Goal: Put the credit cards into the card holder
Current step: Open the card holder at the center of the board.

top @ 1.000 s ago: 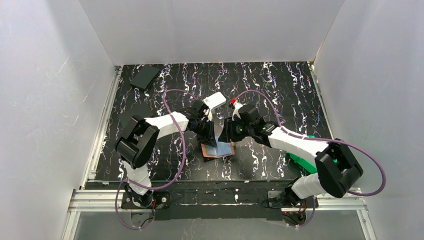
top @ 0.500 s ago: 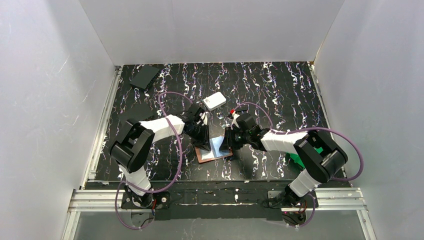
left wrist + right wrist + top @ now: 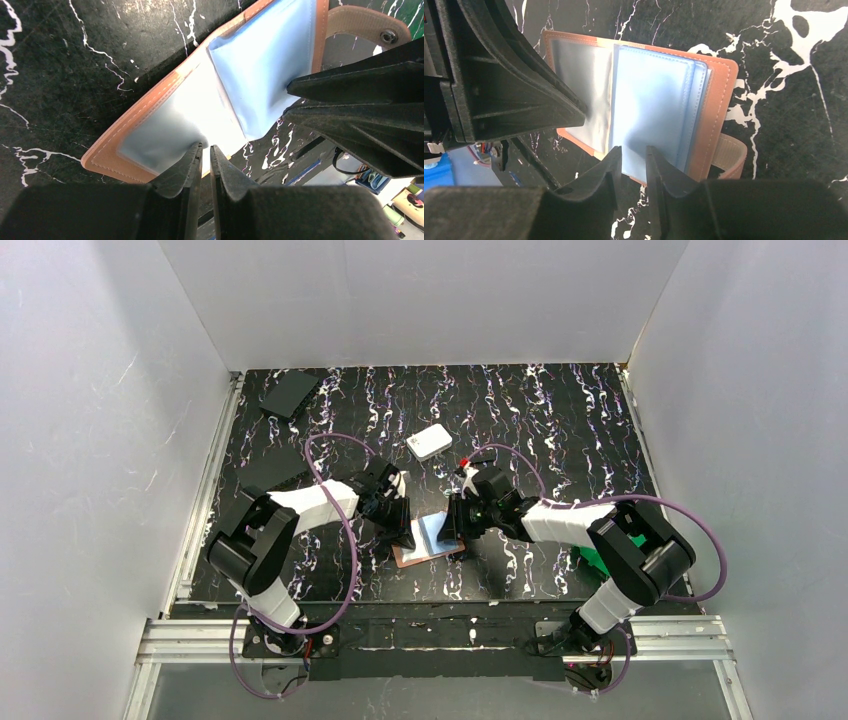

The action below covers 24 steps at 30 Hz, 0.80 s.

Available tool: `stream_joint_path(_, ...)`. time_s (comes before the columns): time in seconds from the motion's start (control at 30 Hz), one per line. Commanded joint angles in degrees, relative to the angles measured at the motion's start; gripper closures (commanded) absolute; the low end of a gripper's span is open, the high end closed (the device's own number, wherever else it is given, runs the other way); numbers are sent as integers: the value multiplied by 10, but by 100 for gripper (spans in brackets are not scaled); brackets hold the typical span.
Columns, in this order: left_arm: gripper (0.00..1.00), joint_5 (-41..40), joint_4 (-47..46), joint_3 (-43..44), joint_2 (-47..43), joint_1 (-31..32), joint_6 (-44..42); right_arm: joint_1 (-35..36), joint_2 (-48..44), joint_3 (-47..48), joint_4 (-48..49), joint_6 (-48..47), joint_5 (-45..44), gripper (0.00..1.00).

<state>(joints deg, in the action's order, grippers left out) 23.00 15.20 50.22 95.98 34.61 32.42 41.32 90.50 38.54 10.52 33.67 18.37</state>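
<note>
The card holder lies open on the black marbled table, orange-brown leather with a pale grey left panel and light-blue right sleeves; its snap tab sticks out at the right. My left gripper stands at the grey panel's near edge, jaws shut to a thin slit with nothing between them. My right gripper hovers at the blue sleeves' near edge, jaws a little apart, with the sleeve showing through the gap. No credit cards show clearly.
A white rounded box sits behind the grippers. A flat black rectangle lies at the back left corner; I cannot tell what it is. A green bin is partly hidden under the right arm. White walls enclose the table.
The right gripper came down from above onto the open card holder. The left one slid toward the near left, the right one narrowed its jaws, and the holder shifted slightly left.
</note>
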Motion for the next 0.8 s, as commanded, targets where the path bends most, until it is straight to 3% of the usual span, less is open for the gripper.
stream_joint_path(0.0,88,-30,21,-26,-4,-3,-6,4,-10,25,0,-3,11,65)
stream_joint_path(0.17,88,-22,9,-33,5,-3,-1,28,-19,51,-12,-1,-5,52)
stream_joint_path(0.37,88,-11,-5,-40,7,-3,7,28,33,55,65,44,49,53)
stream_joint_path(0.77,88,-10,-5,-45,-3,-3,6,28,89,58,99,70,62,49)
